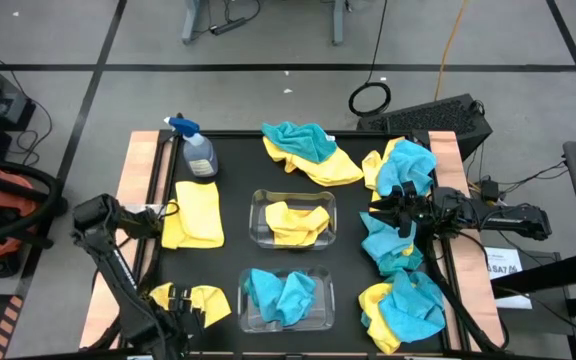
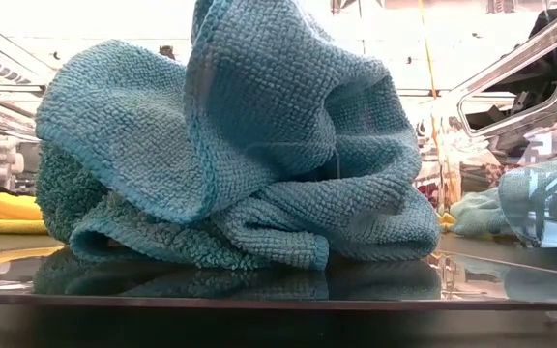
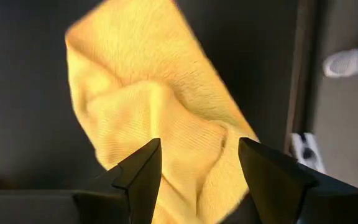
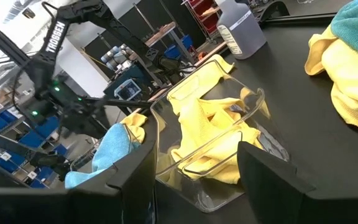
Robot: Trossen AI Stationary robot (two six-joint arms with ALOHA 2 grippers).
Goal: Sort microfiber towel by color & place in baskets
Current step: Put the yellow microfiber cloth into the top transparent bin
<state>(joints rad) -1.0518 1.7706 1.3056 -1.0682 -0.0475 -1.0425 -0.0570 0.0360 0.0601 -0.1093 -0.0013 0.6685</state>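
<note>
Teal towels [image 2: 230,145] right up against the low camera, bunched in a big heap inside the near basket [image 1: 326,275], which sits at the front middle of the black table [image 1: 228,170]. Just behind it, the far basket [image 1: 258,197], holding crumpled yellow towels [image 1: 296,222] and nothing teal as far as can be seen.

Over at the front left corner, left gripper [image 3: 199,142] hanging low over a loose yellow towel [image 1: 208,300]. Fingers spread apart with the cloth showing in the gap beyond them, so not clamped on anything. Can't really tell whether the tips touch the fabric.

On the other side, right gripper [image 1: 393,210] reaching in from the right edge, parked above the teal cloths there. Fingers wide apart too, nothing between them, pointing across the table toward the far basket.

Plenty left unsorted:
- folded yellow towel [image 1: 196,215] lying flat on the left, beside the far basket
- back pile [image 1: 303,140] behind the far basket, teal on top of yellow
- right back pile [image 1: 403,165], teal and yellow mixed, just behind the right gripper
- teal cloth [image 1: 383,245] just in front of the right gripper
- front right pile [image 1: 413,305], teal over yellow, next to the near basket

Also a spray bottle [image 1: 198,150] standing at the back left, blue trigger on top, well apart from both baskets.
</note>
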